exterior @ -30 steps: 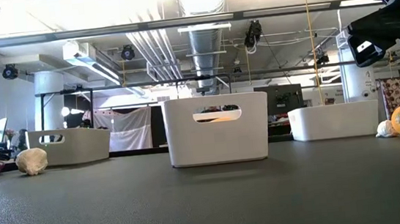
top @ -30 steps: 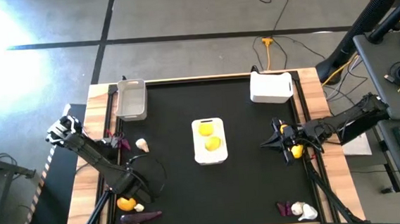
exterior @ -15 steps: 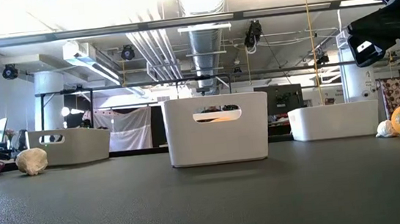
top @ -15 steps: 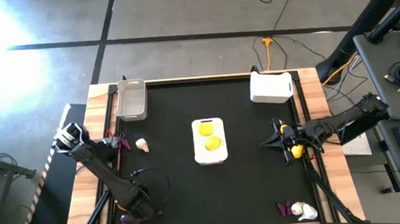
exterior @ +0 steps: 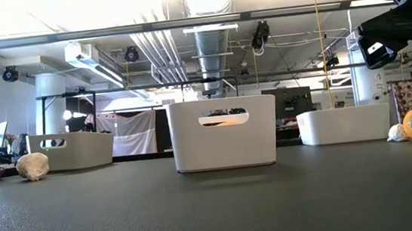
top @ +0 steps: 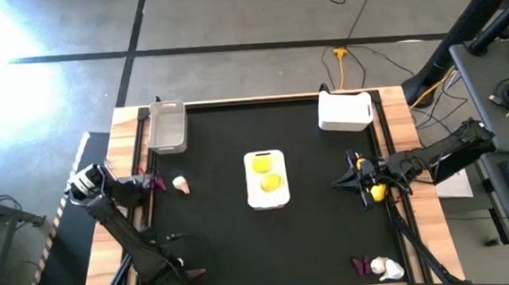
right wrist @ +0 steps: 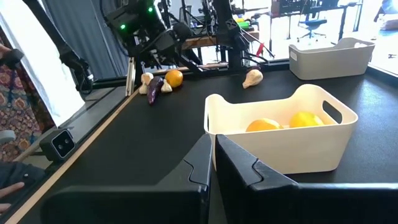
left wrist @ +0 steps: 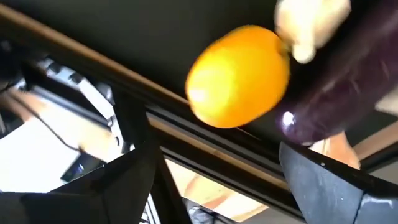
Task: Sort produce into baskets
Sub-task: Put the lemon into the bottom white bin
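My left gripper (left wrist: 214, 186) hangs open over a small pile at the table's near left corner: an orange round fruit (left wrist: 239, 74), a dark purple vegetable (left wrist: 348, 87) and a white garlic bulb (left wrist: 311, 25). Its fingers stand short of the orange without touching it. In the high view the gripper (top: 172, 276) hides the orange. The middle white basket (top: 267, 200) holds two yellow fruits. The grey basket (top: 166, 126) stands far left and another white basket (top: 344, 111) far right. My right gripper (top: 340, 183) waits shut at the right.
A garlic bulb (top: 180, 184) and a purple piece (top: 156, 179) lie by the left edge. A yellow fruit (top: 377, 191) sits beside my right arm. A purple piece (top: 362, 264) and a garlic bulb (top: 384, 266) lie near the front right corner. Wooden rails (top: 399, 150) border the mat.
My left gripper has travelled toward the table's near edge and sunk over the pile at the near left corner, rolling as it went. In the high view the arm now covers the orange fruit that showed a second ago.
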You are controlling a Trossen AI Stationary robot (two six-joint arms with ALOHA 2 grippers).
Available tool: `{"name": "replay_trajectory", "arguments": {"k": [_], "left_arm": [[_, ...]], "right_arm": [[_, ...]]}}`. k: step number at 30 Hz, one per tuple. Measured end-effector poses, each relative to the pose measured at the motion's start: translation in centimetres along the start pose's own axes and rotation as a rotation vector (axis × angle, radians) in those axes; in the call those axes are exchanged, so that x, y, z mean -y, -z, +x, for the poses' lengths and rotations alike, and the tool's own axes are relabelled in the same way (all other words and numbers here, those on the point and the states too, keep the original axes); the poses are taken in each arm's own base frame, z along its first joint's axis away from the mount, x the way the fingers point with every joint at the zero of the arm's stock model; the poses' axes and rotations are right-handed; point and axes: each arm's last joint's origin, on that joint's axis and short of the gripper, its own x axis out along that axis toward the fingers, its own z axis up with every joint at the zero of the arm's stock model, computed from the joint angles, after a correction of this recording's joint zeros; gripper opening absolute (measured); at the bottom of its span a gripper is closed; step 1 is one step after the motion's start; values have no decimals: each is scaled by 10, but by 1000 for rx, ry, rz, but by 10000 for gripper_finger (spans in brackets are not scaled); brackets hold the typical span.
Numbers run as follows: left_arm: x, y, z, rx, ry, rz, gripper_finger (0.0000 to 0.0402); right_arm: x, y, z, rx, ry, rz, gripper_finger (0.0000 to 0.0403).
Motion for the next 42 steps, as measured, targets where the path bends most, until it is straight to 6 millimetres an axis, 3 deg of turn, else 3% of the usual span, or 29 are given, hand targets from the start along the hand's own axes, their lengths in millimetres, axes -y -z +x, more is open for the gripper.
{"name": "replay_trajectory", "arguments": {"k": [6, 26, 42], "left_arm": [[13, -1, 16, 41, -55, 152, 320], [26, -18, 47, 2, -217, 254, 317], [29, -25, 60, 9, -280, 257, 246]], "right_arm": [[0, 0, 0, 0, 0, 0, 13], [0, 0, 0, 0, 0, 0, 13], [0, 0, 0, 0, 0, 0, 13]]}}
